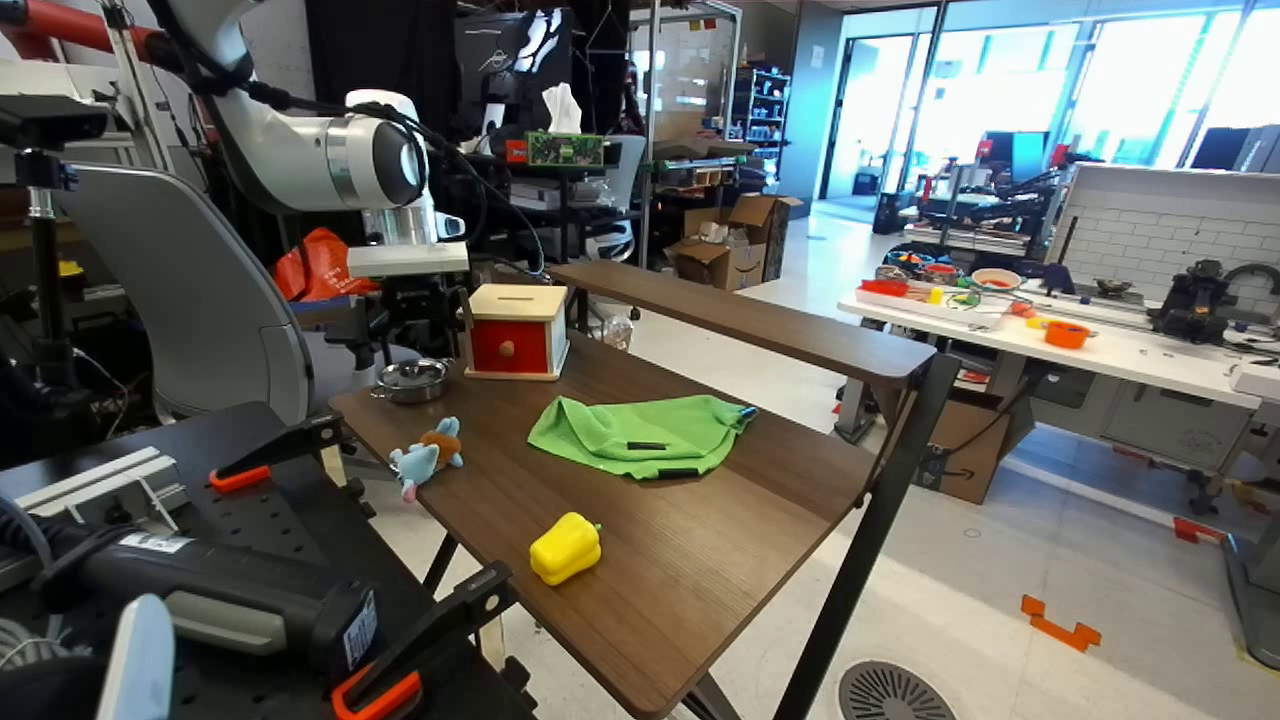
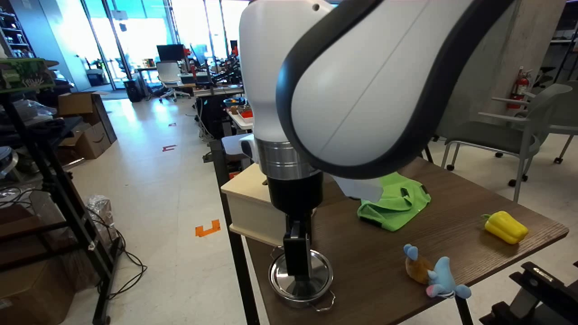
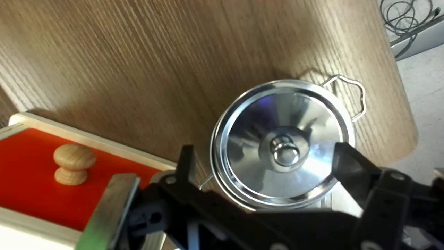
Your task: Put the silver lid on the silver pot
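The silver lid (image 3: 253, 121) lies flat on top of the silver pot (image 3: 215, 166), with its round knob pointing up. The pot's rim shows as a thin crescent at the lid's lower left in the wrist view; I cannot tell whether the lid is fully seated. The lid (image 1: 415, 370) and pot (image 1: 412, 393) also show in an exterior view at the table's corner. They show again in an exterior view, lid (image 2: 323, 271) over pot (image 2: 295, 303), partly hidden by a finger. My gripper (image 3: 264, 146) is open and empty above the lid, fingers wide apart on either side of the knob.
A wooden box with a red front (image 1: 510, 345) stands close beside the pot. A blue and brown plush toy (image 1: 430, 458), a green cloth (image 1: 640, 435) and a yellow pepper (image 1: 566, 549) lie on the brown table (image 1: 690, 530). The table's edge runs close to the pot.
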Tool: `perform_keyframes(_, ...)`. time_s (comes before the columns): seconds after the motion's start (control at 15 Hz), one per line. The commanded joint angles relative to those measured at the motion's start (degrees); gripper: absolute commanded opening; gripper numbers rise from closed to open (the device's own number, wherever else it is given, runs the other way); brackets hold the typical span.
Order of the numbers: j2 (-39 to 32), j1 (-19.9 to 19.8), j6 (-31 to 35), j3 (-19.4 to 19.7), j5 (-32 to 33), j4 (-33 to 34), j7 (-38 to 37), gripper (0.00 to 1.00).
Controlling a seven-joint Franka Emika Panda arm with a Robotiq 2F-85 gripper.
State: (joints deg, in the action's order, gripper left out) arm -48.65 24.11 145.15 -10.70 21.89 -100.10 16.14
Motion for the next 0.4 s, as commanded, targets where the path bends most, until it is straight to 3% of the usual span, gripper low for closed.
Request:
perform_keyframes(0.0,7.2,-1.4,-0.1,-1.7,-1.1,-6.2,-0.9,1.0)
perform_keyframes(0.13,9.6,-2.1,-0.9,-2.3,-1.7,-8.3,-0.5,1.0)
perform_keyframes(0.2,5.3,-0.6,-0.4,-1.1,-0.5,-3.8,-0.7,1.0)
perform_keyframes(0.33,7.6,-1.0,-0.4,-1.5,-0.7,-5.9,-0.7,1.0)
